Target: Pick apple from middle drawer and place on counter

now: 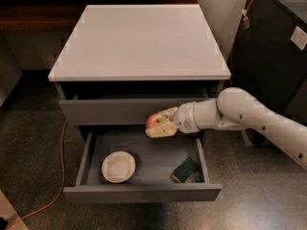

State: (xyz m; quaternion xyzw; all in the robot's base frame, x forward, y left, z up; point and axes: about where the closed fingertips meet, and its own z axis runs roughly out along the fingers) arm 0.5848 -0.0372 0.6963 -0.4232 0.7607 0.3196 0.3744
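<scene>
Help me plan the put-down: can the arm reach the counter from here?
Probably yes. The end effector, shut on the apple, hangs above the open middle drawer before the upper drawer front; the counter overhangs above, so it likely must back out, then rise.

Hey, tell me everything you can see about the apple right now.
The apple is small, round and red with a yellowish patch. The gripper, reaching in from the right, is shut on it. It hangs above the open middle drawer, in front of the upper drawer front, clear of the white bowl and green sponge below. Nothing but the gripper touches it.
</scene>
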